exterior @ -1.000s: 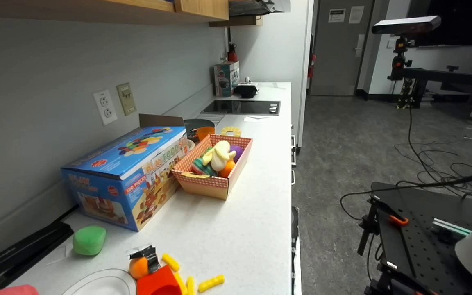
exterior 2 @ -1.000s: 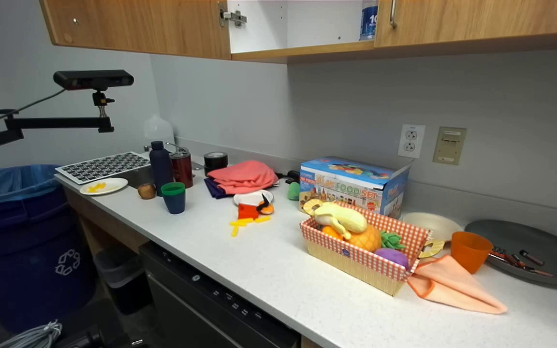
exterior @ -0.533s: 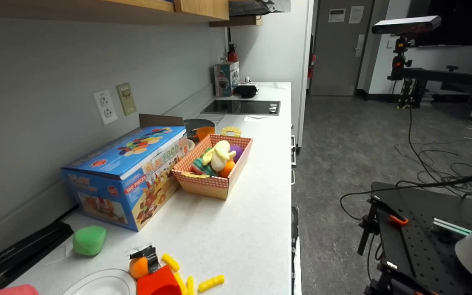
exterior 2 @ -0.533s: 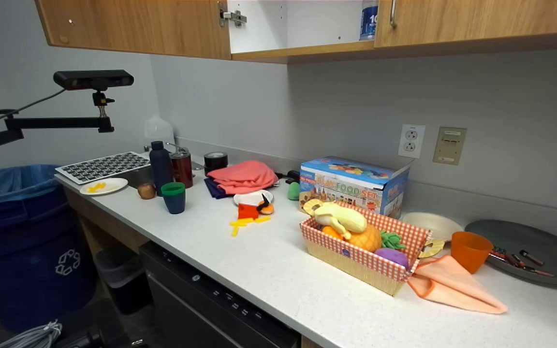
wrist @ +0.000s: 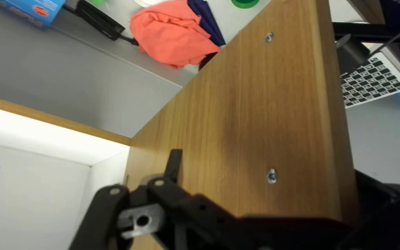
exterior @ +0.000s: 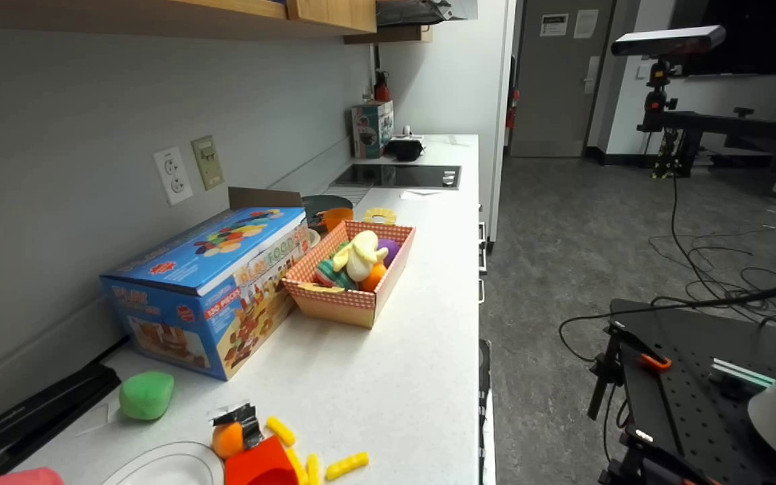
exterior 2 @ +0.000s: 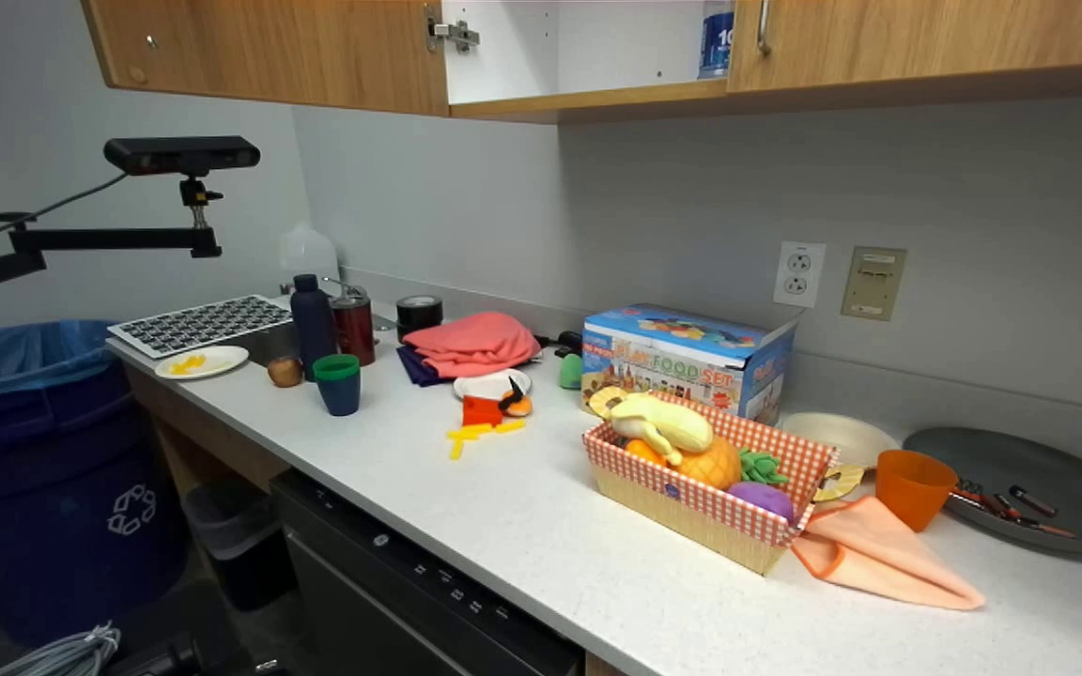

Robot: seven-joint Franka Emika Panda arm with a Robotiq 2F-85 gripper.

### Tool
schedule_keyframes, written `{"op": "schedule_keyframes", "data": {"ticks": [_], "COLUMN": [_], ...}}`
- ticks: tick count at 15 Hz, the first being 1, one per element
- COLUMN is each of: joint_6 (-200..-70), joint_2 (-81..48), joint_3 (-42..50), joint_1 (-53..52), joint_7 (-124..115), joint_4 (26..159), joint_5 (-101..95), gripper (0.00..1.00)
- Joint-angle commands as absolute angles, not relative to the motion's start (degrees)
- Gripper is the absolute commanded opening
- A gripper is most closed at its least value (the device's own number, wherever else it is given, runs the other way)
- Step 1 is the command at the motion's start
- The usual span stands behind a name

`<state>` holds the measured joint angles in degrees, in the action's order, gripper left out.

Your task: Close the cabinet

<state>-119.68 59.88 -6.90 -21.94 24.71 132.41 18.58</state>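
- In the wrist view, a black two-fingered gripper [wrist: 267, 170] stood spread astride a flat, brown wood-grain door [wrist: 227, 111], one finger [wrist: 174, 161] beside the inner face, the other showing past the free edge [wrist: 335, 121]; whether either touched could not be told. The panel looked stiff, smooth and hard to damage. Its free edge, clear of two small metal screws [wrist: 272, 176], seemed the soundest hold, with only a gentle grip needed.
- In an exterior view, the wall-hung wooden cabinet with a white interior [exterior 2: 597, 56] stood open over a white countertop [exterior 2: 522, 507], its door wide on a metal hinge [exterior 2: 456, 34]; that hinge would probably carry the panel's weight, so a light push along its arc should suffice.
- In an exterior view, the cabinet's pale wooden underside [exterior: 125, 17] showed above a blue cardboard play-food box [exterior: 166, 330], with the gripper out of frame.
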Motion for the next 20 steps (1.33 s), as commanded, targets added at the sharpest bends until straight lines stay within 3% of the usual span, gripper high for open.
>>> {"op": "schedule_keyframes", "data": {"ticks": [1,14,20], "joint_6": [-122.3,-132.3,-134.2], "joint_2": [62.0,57.8,56.0], "joint_3": [-6.1,-1.2,-0.4], "joint_1": [-17.4,-0.4,0.7], "joint_7": [23.5,16.5,14.1], "joint_4": [135.7,141.5,142.0], "joint_5": [10.8,-14.6,-17.3], "gripper": [1.00,1.00,1.00]}}
